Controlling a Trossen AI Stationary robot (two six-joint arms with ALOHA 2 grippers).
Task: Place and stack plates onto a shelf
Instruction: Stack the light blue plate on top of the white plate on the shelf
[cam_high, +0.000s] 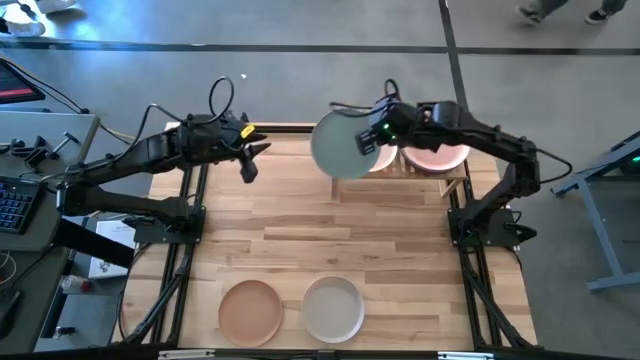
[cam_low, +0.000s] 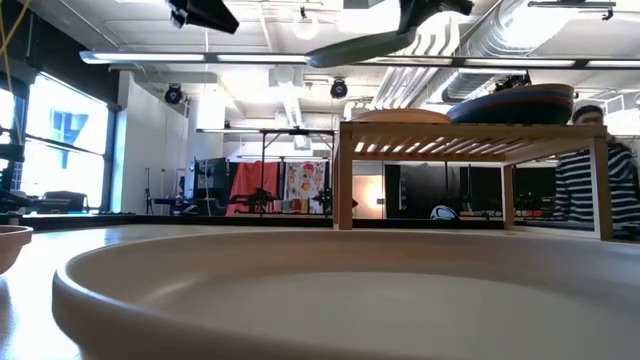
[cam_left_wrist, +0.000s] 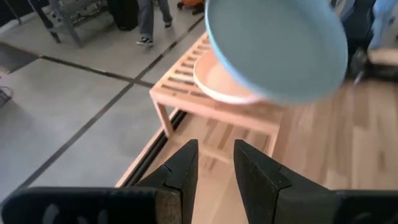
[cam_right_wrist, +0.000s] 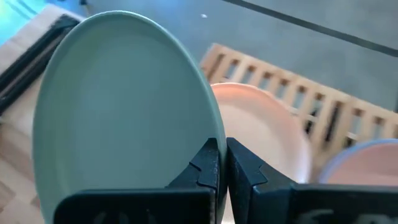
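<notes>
While the right arm carries its load over the far end of the plank tabletop (cam_high: 330, 230), the shelf (cam_high: 455, 182) stands at that far edge on the right arm's side, already loaded. It is a low light-wood rack with a slatted top. One stack sits at its outer end, with a pink plate (cam_high: 436, 159) uppermost; from table height that stack shows a dark teal rim. A cream plate (cam_right_wrist: 261, 127) rests alone on the inner half of the slats.

The pale green plate (cam_high: 342, 143) is held in the air, above and just beside the inner end of the shelf, partly overhanging it. It is tilted, not level. The right gripper (cam_right_wrist: 222, 163) is clamped on its rim, fingers pinched tight at the near edge.

Two plates remain on the tabletop at the near edge, well apart from the shelf: a terracotta plate (cam_high: 251, 310) and, just beside it, a beige plate (cam_high: 333, 308).

The left gripper (cam_left_wrist: 214, 165) waits above the far left part of the table, away from the shelf, grasping nothing, with a narrow gap between its fingers.

Procedure for the current step, as judged from this position:
1. Level the pale green plate before descent; a tilted plate is likely to strike the cream plate edge-first.
2. Centre it over the cream plate, not over the shelf end, where it could tip off.
3. Lower until the plates nest, then part the fingers.
4. Withdraw clear of the neighbouring stack.
</notes>
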